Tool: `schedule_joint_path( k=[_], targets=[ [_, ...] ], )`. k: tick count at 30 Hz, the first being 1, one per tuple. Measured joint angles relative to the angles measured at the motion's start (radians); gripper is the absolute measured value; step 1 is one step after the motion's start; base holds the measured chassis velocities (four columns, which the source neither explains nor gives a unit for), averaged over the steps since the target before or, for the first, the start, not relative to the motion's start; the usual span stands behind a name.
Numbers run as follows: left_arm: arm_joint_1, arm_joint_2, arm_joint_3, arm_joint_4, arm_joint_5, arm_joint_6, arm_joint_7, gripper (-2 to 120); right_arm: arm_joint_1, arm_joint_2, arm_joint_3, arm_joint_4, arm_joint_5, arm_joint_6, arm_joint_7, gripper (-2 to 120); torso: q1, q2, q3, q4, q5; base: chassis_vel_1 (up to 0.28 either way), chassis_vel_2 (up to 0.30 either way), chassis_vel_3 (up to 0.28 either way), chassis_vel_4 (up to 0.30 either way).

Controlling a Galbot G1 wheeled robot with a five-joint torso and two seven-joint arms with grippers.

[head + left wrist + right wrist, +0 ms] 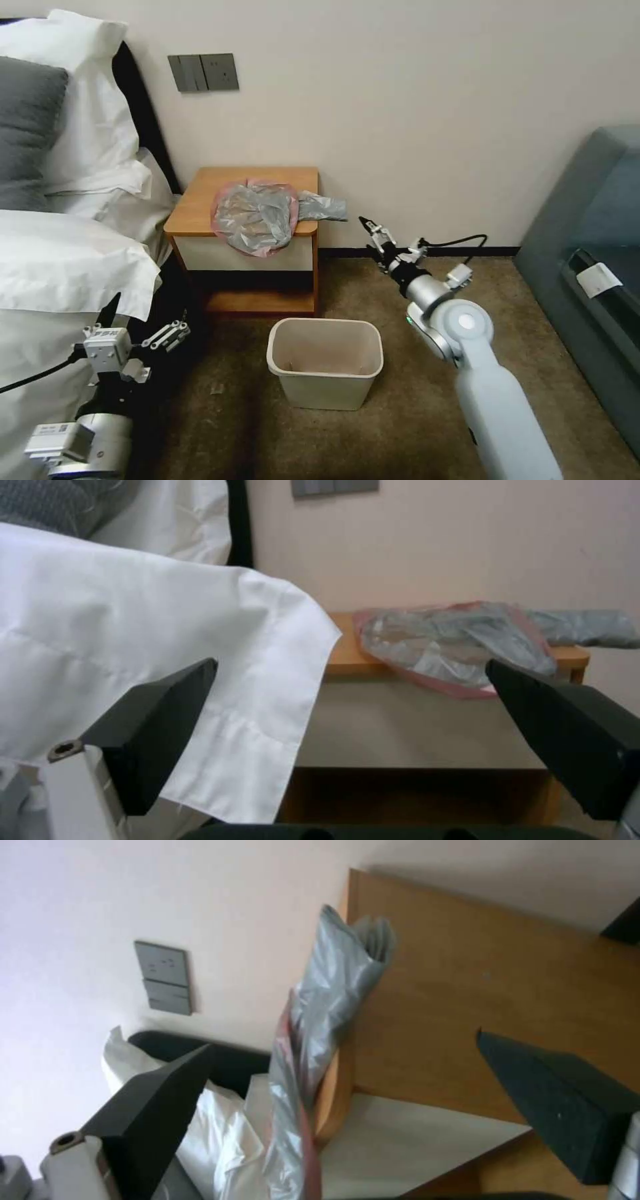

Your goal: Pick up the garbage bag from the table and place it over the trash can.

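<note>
The garbage bag [255, 217], crinkled grey plastic with a pink rim, lies on the table [200, 200]. It droops over the front edge, and a grey tail sticks out past the right side. My right gripper [372, 227] hovers open just right of that tail, at tabletop height, pointing toward it. In the right wrist view the garbage bag [327, 1005] and the table [480, 970] lie ahead of the open right gripper [341, 1045]. The beige trash can [325, 360] stands empty on the carpet in front of the table. My left gripper [175, 333] waits open low beside the bed; its view shows the garbage bag [453, 645].
A bed with white sheets [67, 267] and pillows flanks the table's left side, and the sheet [167, 655] hangs close to my left gripper. A grey upholstered seat [593, 267] stands at the right. A black skirting board runs along the wall base.
</note>
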Motion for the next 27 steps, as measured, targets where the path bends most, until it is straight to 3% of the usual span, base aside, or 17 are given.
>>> schedule_joint_path(
  k=[8, 15, 23, 27],
  targets=[
    [0.001, 0.003, -0.01, -0.004, -0.003, -0.008, 0.004, 100, 0.09, 0.038, -0.022, -0.121, -0.003, 0.0, -0.043, 100, 0.0, 0.0, 0.0, 0.0, 0.0, 0.0, 0.0, 0.0, 0.0],
    [0.007, -0.006, -0.008, -0.001, -0.002, -0.021, 0.003, 100, 0.223, 0.071, -0.056, -0.297, -0.054, 0.003, -0.109, 100, 0.0, 0.0, 0.0, 0.0, 0.0, 0.0, 0.0, 0.0, 0.0],
    [-0.001, -0.003, -0.008, 0.01, -0.003, -0.037, 0.0, 100, 0.277, 0.115, -0.05, -0.386, -0.092, 0.02, -0.126, 100, 0.0, 0.0, 0.0, 0.0001, 0.0, 0.0, 0.0, 0.0, 0.0],
    [-0.004, -0.002, -0.007, 0.015, -0.002, -0.041, 0.002, 100, 0.283, 0.125, -0.05, -0.396, -0.097, 0.035, -0.127, 88, 0.0, 0.0, 0.0, 0.0, 0.0, 0.0, 0.0, 0.0, 0.0]
  ],
)
